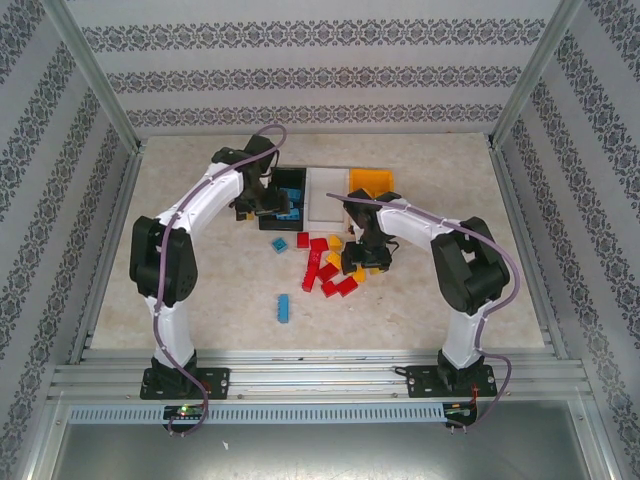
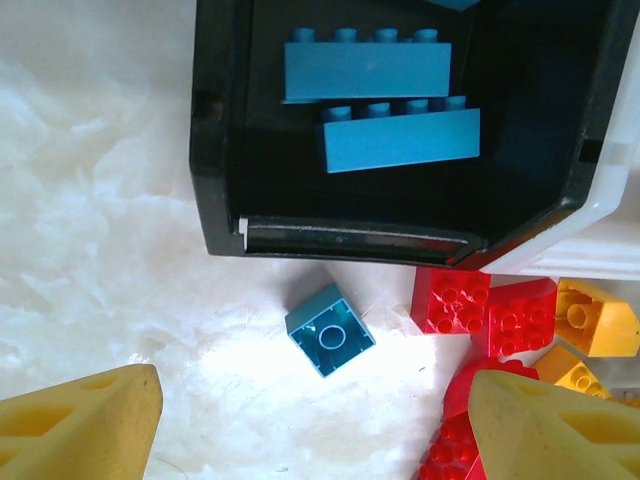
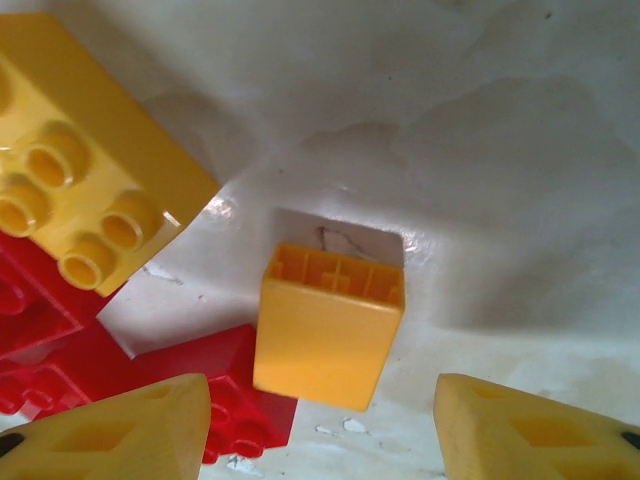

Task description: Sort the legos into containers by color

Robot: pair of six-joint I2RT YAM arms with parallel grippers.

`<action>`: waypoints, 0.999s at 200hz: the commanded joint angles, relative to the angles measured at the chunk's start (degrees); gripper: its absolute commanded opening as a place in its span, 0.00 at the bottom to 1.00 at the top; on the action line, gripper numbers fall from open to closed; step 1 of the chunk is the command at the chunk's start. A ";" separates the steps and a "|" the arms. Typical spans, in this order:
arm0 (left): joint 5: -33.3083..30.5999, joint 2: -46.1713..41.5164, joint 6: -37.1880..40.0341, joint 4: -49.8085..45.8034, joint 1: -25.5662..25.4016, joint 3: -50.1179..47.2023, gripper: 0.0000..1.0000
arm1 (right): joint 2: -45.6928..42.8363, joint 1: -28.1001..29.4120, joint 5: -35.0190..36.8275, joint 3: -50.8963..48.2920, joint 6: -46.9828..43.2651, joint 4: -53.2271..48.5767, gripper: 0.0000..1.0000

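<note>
Above the table, top external view: the left gripper (image 1: 267, 210) hangs at the near-left edge of the black bin (image 1: 292, 180), which stands first in a row with the white bin (image 1: 326, 190) and the orange bin (image 1: 372, 181). The right gripper (image 1: 366, 262) hovers over the right flank of the loose pile of legos (image 1: 325, 268), apart from the bins. A long blue brick (image 1: 284, 307) lies alone toward the bases, nearer the left arm.

Left wrist view: the left fingers (image 2: 80, 420) stand spread and hold nothing. A small blue brick (image 2: 330, 330), hollow side up, lies on the table ahead of the gap, between the fingers and the bin wall. Its edges run diagonal to the line joining the fingers. Two blue bricks (image 2: 365, 70) already lie side by side in the black bin.

Right wrist view: the right fingers (image 3: 540, 430) are likewise spread and empty. A yellow brick (image 3: 328, 325) lies on its side, centred just ahead of the gap. Its long axis points away from the gripper, so the fingers flank its narrower width. Red bricks (image 3: 240, 410) touch its lower left corner, and a larger yellow brick (image 3: 90, 190) lies near on the left.

No brand, label or writing is legible in any view.
</note>
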 commanded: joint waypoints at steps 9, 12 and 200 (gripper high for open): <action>-0.63 -3.18 -1.12 1.30 0.21 -2.10 0.81 | 2.10 1.37 2.57 2.70 1.64 -1.26 0.61; -0.56 -3.26 -1.17 1.31 0.21 -2.28 0.81 | 2.30 1.39 2.65 2.73 1.68 -1.32 0.61; -0.27 -9.70 -0.77 5.56 0.05 -10.40 0.83 | -4.50 -5.10 6.22 8.04 1.85 -6.74 0.27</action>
